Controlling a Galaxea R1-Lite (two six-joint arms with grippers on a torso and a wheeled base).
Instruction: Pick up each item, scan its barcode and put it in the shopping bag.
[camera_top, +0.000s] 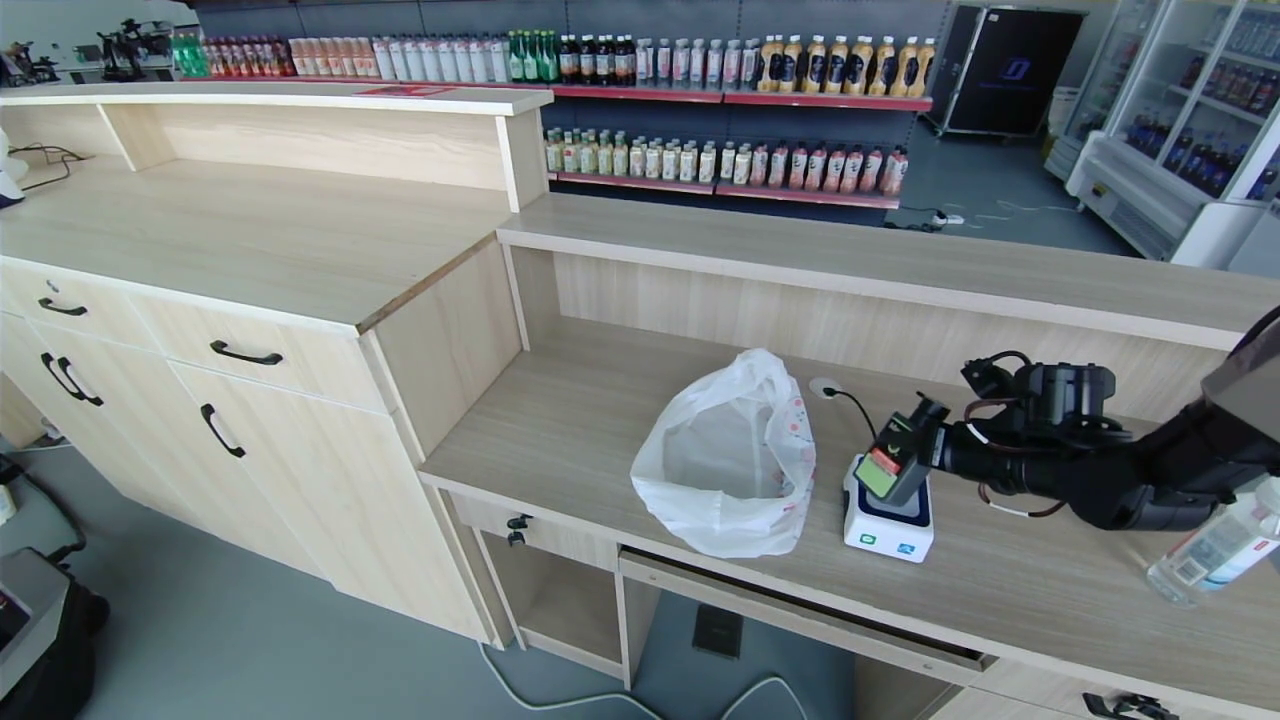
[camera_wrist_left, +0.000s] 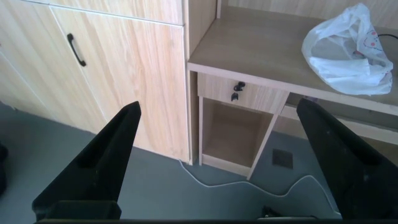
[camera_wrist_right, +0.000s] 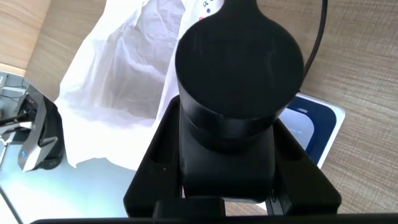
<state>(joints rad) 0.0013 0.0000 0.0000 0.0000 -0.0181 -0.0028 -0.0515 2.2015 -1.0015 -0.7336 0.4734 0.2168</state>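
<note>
Your right claw (camera_top: 900, 455) is clamped on a small round dark item (camera_top: 884, 468) with a green and red label. The white scanner (camera_top: 893, 530) sits right under the claw on the worktop (camera_top: 600, 420). The white shopping bag (camera_top: 730, 460) stands open just left of the claw. A clear bottle (camera_top: 1215, 548) lies off to the claw's right. Your left claw (camera_wrist_left: 217, 109) is wide apart, held high above the worktop's level.

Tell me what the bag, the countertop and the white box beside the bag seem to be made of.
Shopping bag: thin plastic film, translucent white, crumpled and faintly glossy. Countertop: pale wood grain, matte; likely laminated board, going by the uniform pattern. White box: hard moulded plastic, smooth and glossy, with rounded corners. The right gripper holds an item over it.
</note>
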